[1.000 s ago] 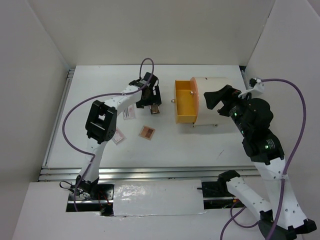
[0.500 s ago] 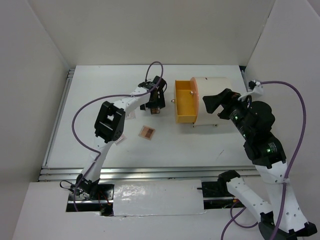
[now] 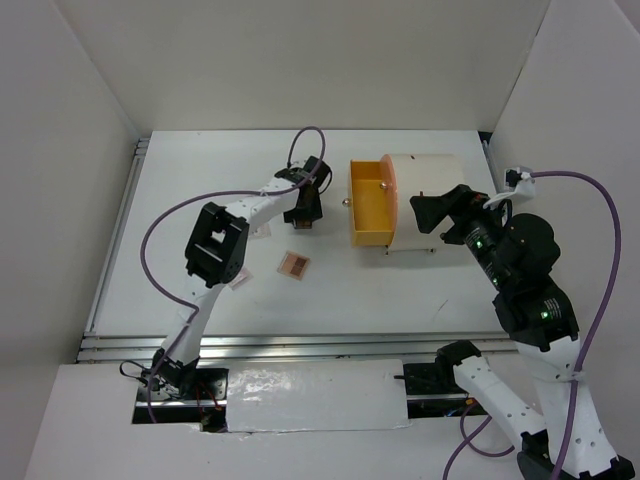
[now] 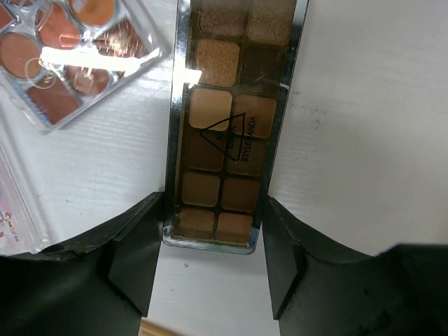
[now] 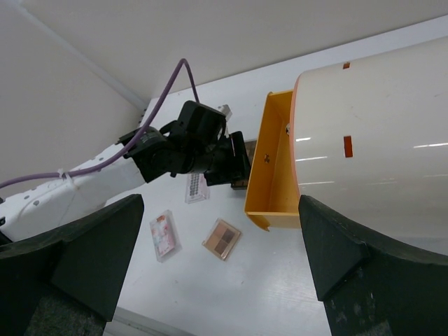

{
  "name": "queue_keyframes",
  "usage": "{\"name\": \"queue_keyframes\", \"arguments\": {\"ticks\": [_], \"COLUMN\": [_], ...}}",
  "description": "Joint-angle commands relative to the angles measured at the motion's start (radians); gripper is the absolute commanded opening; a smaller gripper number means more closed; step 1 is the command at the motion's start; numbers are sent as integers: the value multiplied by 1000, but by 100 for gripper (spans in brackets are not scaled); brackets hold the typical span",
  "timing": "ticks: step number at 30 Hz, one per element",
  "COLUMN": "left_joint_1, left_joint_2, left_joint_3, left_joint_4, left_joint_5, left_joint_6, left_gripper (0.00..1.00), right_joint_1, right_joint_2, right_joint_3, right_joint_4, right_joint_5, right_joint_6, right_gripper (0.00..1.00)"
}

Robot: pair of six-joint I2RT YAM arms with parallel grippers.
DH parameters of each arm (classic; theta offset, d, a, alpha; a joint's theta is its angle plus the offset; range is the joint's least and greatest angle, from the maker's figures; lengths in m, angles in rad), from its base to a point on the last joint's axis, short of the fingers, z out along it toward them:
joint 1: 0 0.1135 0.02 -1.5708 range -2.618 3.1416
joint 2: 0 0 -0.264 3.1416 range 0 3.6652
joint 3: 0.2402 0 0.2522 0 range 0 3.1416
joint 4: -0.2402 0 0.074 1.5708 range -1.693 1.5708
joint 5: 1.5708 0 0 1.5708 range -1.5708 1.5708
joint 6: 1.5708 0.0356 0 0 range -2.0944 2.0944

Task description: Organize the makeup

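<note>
Left gripper [image 4: 213,201]: it has narrowed from wide in the last second, and its jaws now press both long sides of the long mirrored eyeshadow palette of brown pans [image 4: 231,140].
Palette position: flat on the white table [image 3: 200,180], just left of the open orange drawer [image 3: 368,205].
Right gripper [image 3: 432,212]: spread wide, empty, beside the cream cylindrical container [image 3: 440,175].
Meaning: the pick-up appears begun, with the lift into the drawer not yet done.
Waiting: the small square brown palette [image 3: 294,264] and the white-pink packet [image 3: 237,275] lie further left.

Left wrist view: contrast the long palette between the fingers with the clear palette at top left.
The long palette has squarish pans in two columns; the clear palette has rounded ones. The long palette sits within the left end effector; the clear palette lies outside it, angled. Both hold brownish shades.
</note>
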Motion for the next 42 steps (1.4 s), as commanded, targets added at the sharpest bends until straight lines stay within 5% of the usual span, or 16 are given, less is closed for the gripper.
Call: {"name": "queue_keyframes", "arguments": {"ticks": [1, 10, 16, 23, 32, 35, 39, 42], "left_joint_1": [-9, -12, -36, -69, -129, -130, -135, -135], "left_joint_2": [-105, -482, -624, -583, -488, -463, -443, -429], "left_joint_3": [-46, -176, -262, -228, -204, -196, -176, -162], "left_joint_4": [-34, 34, 245, 436, 486, 482, 465, 451], "left_joint_5": [0, 30, 314, 564, 526, 526, 518, 511], "left_joint_6": [-9, 1, -38, -166, -275, -279, -284, -287], "left_gripper": [17, 18, 21, 23, 28, 35, 75, 88], "right_joint_1": [9, 10, 10, 10, 10, 9, 9, 10], "right_joint_2": [1, 14, 11, 8, -16, -22, -24, -25], "right_joint_3": [3, 23, 35, 55, 69, 63, 63, 61], "right_joint_4": [26, 14, 14, -3, -32, -32, -35, -31], "right_joint_5": [-6, -3, 3, -6, -6, -6, -6, -6], "right_joint_6": [-11, -9, 9, 25, 20, 19, 16, 16], "right_gripper": [100, 100, 100, 100, 100, 100, 100, 100]}}
